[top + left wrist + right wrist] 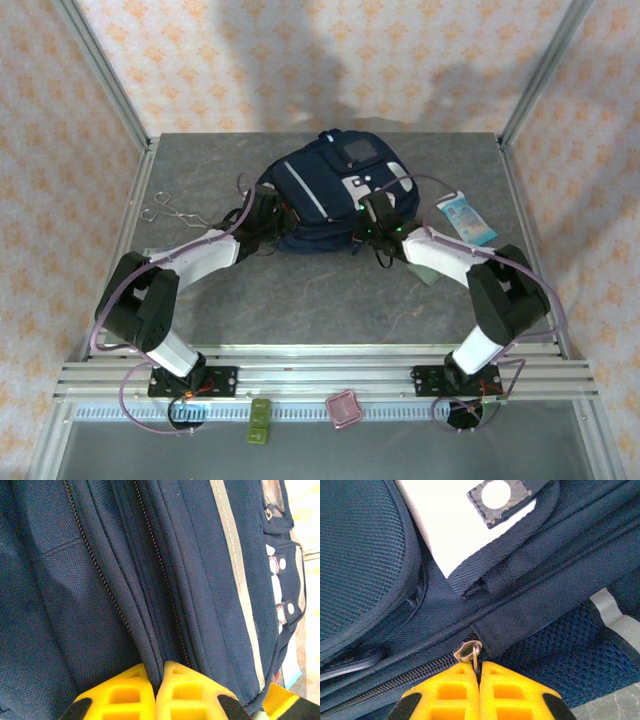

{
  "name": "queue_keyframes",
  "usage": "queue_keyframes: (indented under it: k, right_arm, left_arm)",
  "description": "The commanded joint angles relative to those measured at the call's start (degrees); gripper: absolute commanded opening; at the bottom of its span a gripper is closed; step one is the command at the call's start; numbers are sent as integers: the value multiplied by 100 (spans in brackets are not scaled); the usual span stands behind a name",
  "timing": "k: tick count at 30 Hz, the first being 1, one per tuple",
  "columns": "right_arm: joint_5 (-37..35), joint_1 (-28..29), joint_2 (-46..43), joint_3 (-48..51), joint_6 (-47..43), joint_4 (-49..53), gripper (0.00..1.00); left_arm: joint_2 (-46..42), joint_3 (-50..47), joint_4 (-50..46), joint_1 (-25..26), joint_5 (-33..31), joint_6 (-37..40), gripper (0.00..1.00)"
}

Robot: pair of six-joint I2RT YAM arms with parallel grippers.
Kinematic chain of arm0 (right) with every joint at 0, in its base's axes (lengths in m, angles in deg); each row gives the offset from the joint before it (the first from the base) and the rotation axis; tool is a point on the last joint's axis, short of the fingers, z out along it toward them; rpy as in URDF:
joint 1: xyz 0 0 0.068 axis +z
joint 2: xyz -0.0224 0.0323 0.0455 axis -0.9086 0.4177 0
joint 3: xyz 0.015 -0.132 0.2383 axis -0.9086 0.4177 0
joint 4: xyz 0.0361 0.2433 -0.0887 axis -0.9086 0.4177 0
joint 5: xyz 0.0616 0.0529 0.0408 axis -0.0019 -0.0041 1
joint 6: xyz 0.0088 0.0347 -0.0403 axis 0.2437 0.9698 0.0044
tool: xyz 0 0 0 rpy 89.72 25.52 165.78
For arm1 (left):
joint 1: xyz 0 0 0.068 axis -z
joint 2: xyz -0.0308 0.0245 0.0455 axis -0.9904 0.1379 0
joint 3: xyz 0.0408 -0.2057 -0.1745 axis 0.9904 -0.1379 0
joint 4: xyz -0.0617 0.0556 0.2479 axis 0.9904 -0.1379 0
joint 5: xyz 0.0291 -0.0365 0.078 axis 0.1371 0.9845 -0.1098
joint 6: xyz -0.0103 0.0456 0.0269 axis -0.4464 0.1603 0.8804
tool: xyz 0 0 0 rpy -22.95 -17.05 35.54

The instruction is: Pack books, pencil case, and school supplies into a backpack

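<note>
Right now everything turns on the zip at the near right corner of the backpack (335,190), which lies flat toward the far middle of the table (300,300). The right gripper (479,672) is closed, its two yellow fingers pinched together on the small metal pull tab (476,657) that hangs from the slider (465,651). The slider sits hard against the end of its run, just beside a fabric flap. From the fingers, the zip track (390,682) runs away to the lower left in the wrist view, and its teeth there look meshed. So, as I judge it, any pull has to follow that line, back along the track. A pull straight up would just lift the bag.

The left gripper (156,690) is closed as well, clamped on a raised fold (150,645) of navy cloth between two zip lines on the pack's left side. The fold's long axis points straight away from the fingers. Seen from above, the two grippers hold opposite sides of the pack, so the left one is placed to brace it while the right, the nearer to the slider, does the travelling.

A grey-green piece (428,272) lies on the table partly under the right arm, outside the pack, near a white-and-blue tube (466,220)
</note>
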Motion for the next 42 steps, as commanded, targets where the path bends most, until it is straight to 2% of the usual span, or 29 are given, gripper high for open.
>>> queue_keyframes:
  k: [1, 7, 12, 19, 22, 23, 24, 25, 28, 32, 36, 42]
  right_arm:
    - [-732, -268, -284, 125, 191, 451, 0]
    - [-887, -64, -825, 555, 522, 653, 0]
    - [-844, 490, -1178, 924, 839, 652, 0]
    - [243, 963, -1134, 1080, 692, -244, 1]
    - [350, 963, -1076, 670, 508, -79, 26]
    - [383, 950, -1075, 528, 457, -19, 32]
    - [395, 933, -1083, 362, 428, 47, 38]
    - [443, 877, -1078, 224, 420, 106, 40]
    - [781, 576, -1028, -32, 559, 157, 40]
    - [1305, 193, -719, -225, 743, 34, 43]
    - [1772, -59, -124, -505, 891, -170, 44]
    - [1861, -151, 713, -997, 1217, -54, 48]
  left_arm:
    - [-197, 47, 79, -179, -259, 269, 0]
    - [-51, 286, 51, -291, -345, 835, 0]
    - [303, 681, -31, -529, -75, 1267, 0]
    - [685, 1127, -90, -828, -289, 1501, 0]
    - [830, 1322, -193, -870, -251, 1537, 0]
    - [856, 1362, -264, -870, -265, 1537, 6]
    - [823, 1360, -296, -870, -261, 1513, 20]
    - [752, 1295, -292, -870, -250, 1466, 30]
    - [377, 913, -125, -861, -160, 1308, 45]
    - [-234, 323, 69, -747, -40, 1109, 50]
    - [-669, -72, 97, -362, -119, 1089, 52]
    - [-757, -395, 120, 214, -386, 1029, 53]
